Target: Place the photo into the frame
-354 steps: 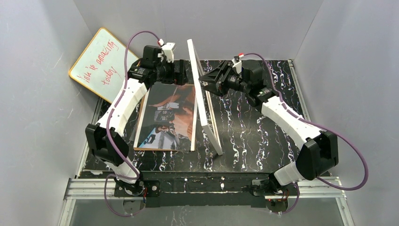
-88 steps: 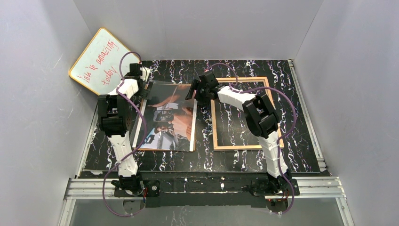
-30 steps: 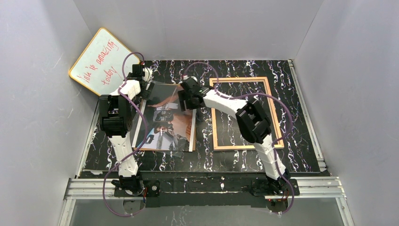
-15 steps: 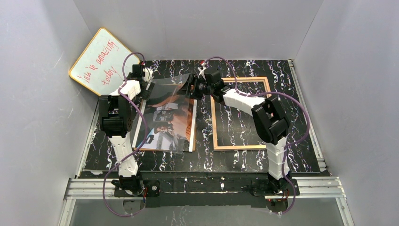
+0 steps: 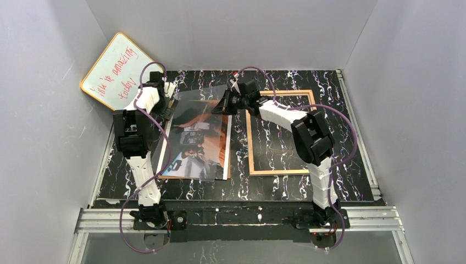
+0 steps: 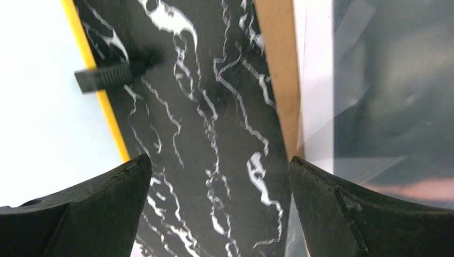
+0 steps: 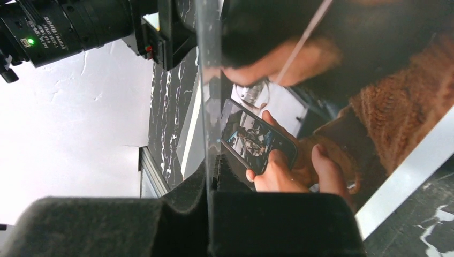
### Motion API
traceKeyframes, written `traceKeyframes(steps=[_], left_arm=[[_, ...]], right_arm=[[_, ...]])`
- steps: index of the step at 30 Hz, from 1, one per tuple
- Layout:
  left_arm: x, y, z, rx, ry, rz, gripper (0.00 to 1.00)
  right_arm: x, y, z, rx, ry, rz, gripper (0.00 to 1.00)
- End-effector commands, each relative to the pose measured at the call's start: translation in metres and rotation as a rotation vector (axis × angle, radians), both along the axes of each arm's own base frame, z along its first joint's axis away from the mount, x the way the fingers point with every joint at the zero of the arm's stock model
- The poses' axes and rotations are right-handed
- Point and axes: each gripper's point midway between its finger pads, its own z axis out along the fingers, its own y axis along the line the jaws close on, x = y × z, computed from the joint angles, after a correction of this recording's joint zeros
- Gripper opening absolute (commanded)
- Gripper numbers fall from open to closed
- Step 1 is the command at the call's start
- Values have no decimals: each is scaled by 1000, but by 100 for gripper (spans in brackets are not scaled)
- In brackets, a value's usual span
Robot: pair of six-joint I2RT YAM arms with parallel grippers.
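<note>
The photo (image 5: 198, 143) lies face up on a brown backing board (image 5: 181, 177), left of centre. The frame (image 5: 286, 171) lies flat to its right, tan wood back up, with bare table inside it. My right gripper (image 5: 224, 104) is shut on the right edge of a clear sheet (image 5: 200, 99) that covers the photo and holds that edge raised. In the right wrist view the sheet's thin edge (image 7: 206, 107) runs up from the right gripper (image 7: 209, 176), and the photo (image 7: 332, 80) shows beyond. My left gripper (image 5: 166, 103) is open and empty at the photo's far left corner.
A yellow-rimmed whiteboard (image 5: 112, 71) with red writing leans in the far left corner. In the left wrist view the left gripper (image 6: 219, 176) hangs over black marbled table between the whiteboard's rim (image 6: 104, 107) and the backing board's edge (image 6: 275, 64). Grey walls enclose the table.
My right gripper moved from over the photo to the clear sheet's right edge, shut on it and lifted it. The left gripper moved a long way left and down.
</note>
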Motion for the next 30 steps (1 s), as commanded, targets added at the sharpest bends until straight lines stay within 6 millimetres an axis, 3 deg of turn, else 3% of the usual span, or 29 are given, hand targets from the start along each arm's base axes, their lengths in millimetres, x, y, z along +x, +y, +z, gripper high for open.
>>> traceKeyframes(steps=[1, 3, 6, 10, 13, 16, 19, 23, 25, 30], left_arm=[[-29, 3, 29, -31, 126, -26, 98], [-23, 4, 56, -23, 83, -33, 98], [-24, -4, 83, -60, 59, -45, 98], [-33, -36, 99, -92, 52, -108, 98], [-48, -71, 91, -80, 79, -192, 98], [-65, -102, 71, -53, 118, -262, 98], [-76, -128, 55, -34, 138, -316, 98], [-85, -149, 39, 3, 163, -372, 98], [-87, -154, 34, 20, 165, -392, 98], [-94, -160, 23, 70, 172, -430, 98]], right_arm=[[15, -19, 71, 80, -102, 20, 1], [18, -37, 90, 85, -119, 10, 1], [18, -78, 101, 56, -82, -14, 1], [12, -153, 82, -93, -22, -89, 1], [5, -217, 57, -207, 36, -176, 1], [-10, -264, 20, -313, 117, -247, 1], [-14, -304, -12, -455, 179, -322, 1], [-5, -335, -34, -564, 211, -385, 3], [2, -344, -42, -600, 216, -410, 15], [14, -356, -56, -630, 280, -460, 66]])
